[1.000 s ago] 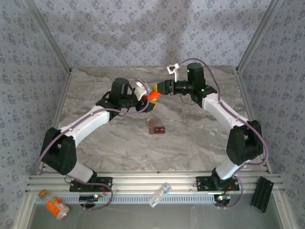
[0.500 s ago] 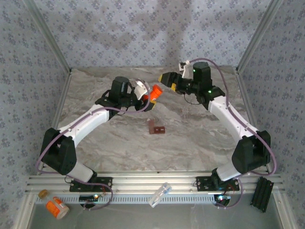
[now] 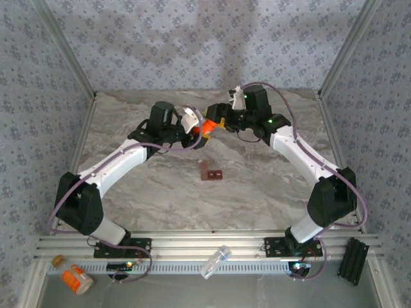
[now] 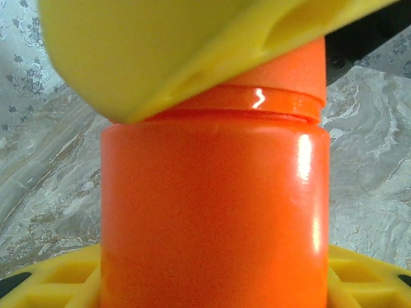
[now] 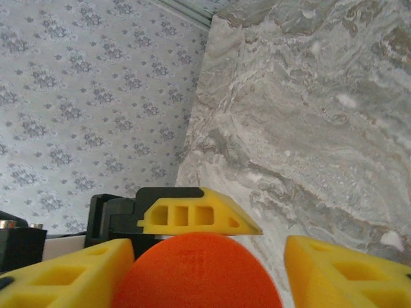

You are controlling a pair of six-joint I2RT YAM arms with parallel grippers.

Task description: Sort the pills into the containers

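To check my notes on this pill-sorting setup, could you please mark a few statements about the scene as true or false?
1. The left gripper holds an orange bottle above the table. True.
2. The right gripper's fingers flank the bottle's top. True.
3. The red-brown pill box is in the right gripper. False: it lies on the table, apart from both grippers.
4. The clear tube lies beside the pill box. False: it lies in the tray at the near edge.
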